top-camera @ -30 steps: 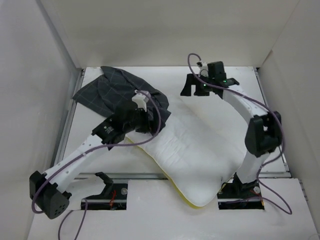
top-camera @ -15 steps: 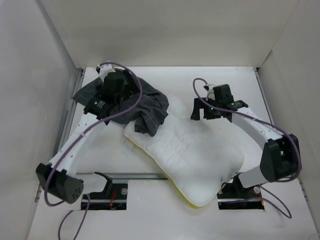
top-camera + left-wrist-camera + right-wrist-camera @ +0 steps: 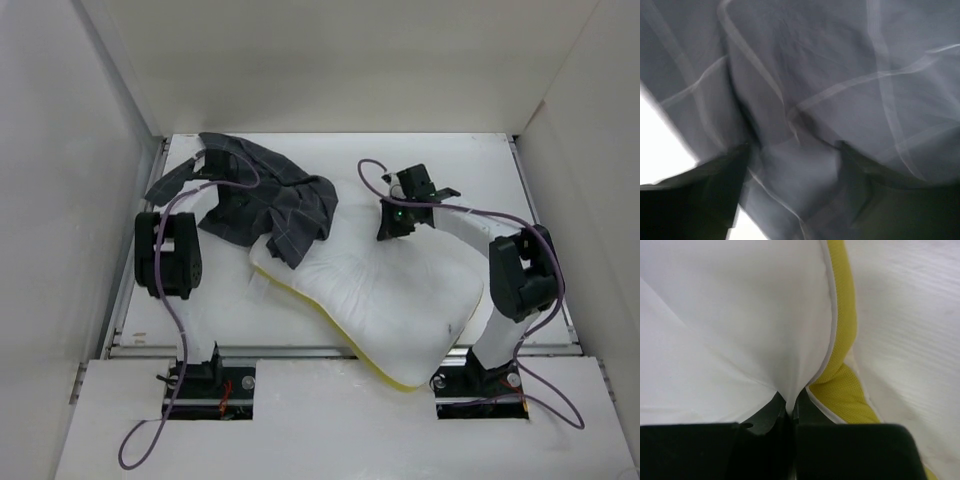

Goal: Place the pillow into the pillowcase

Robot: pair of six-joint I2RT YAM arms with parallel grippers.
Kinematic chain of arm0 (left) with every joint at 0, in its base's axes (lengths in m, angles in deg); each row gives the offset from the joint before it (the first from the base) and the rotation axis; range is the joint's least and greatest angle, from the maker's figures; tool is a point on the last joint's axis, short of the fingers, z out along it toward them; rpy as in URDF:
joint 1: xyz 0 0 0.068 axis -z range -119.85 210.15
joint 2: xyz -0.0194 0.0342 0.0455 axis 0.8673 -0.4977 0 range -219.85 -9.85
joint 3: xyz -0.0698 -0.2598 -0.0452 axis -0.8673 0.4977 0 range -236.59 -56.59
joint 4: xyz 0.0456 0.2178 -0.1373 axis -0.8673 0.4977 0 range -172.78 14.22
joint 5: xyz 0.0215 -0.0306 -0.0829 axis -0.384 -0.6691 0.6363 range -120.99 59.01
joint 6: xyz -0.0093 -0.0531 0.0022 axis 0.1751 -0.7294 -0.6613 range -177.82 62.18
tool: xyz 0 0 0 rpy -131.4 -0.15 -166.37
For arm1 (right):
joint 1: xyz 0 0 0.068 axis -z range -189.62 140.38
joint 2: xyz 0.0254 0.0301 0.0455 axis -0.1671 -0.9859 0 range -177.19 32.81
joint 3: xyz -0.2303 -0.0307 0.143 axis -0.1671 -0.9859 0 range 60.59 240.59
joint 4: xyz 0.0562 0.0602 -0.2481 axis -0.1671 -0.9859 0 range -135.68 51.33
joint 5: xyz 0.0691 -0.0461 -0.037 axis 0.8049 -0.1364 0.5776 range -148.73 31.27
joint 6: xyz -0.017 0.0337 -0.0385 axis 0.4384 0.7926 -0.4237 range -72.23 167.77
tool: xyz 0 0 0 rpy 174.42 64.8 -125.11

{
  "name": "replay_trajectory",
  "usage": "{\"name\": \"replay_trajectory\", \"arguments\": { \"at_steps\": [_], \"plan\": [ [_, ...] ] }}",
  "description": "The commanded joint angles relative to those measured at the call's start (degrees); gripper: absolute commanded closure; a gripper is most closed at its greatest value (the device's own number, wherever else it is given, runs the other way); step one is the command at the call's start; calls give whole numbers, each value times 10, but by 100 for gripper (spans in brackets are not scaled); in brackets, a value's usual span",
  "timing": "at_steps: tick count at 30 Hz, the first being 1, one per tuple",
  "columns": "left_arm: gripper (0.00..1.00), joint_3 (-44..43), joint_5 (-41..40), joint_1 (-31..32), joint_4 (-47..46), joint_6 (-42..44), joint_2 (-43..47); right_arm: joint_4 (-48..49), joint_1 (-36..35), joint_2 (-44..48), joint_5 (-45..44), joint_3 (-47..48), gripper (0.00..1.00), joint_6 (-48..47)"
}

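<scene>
The white pillow (image 3: pixel 400 290) lies slantwise mid-table, its yellow edge (image 3: pixel 340 330) showing along the near side. The dark checked pillowcase (image 3: pixel 270 200) is bunched at the back left and overlaps the pillow's left corner. My right gripper (image 3: pixel 393 228) is at the pillow's far edge. In the right wrist view it (image 3: pixel 790 407) is shut on a pinch of the white pillow (image 3: pixel 740 315), beside the yellow edge (image 3: pixel 840 340). My left gripper (image 3: pixel 792 165) is buried in the pillowcase (image 3: pixel 840 75), its fingers (image 3: pixel 715 185) apart with a fold of cloth bulging between them.
White enclosure walls (image 3: pixel 90 150) rise on the left, back and right of the table (image 3: pixel 470 160). A metal rail (image 3: pixel 290 351) runs along the near edge. The left arm's elbow (image 3: pixel 170 250) stands by the left wall. Purple cables (image 3: pixel 375 175) loop off both arms.
The right gripper came down and shut on the pillow's far edge, and the pillow shifted. The left arm folded back, pushed its gripper into the pillowcase, and its jaws narrowed.
</scene>
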Motion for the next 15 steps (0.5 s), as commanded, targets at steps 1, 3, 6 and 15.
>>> {"name": "replay_trajectory", "arguments": {
  "at_steps": [1, 3, 6, 15],
  "plan": [
    [43, -67, 51, 0, 6, 11, -73, -13, 53, 21, -103, 36, 100, 6],
    [59, -93, 51, 0, 13, 6, -121, -26, 64, 28, -151, 45, 100, 6],
    [99, -100, 45, -7, 26, -2, -145, -45, 96, 34, -206, 68, 100, 45],
    [100, -56, 47, -29, 19, 2, -109, -106, 283, -29, -256, 241, 100, 120]
  ]
}}
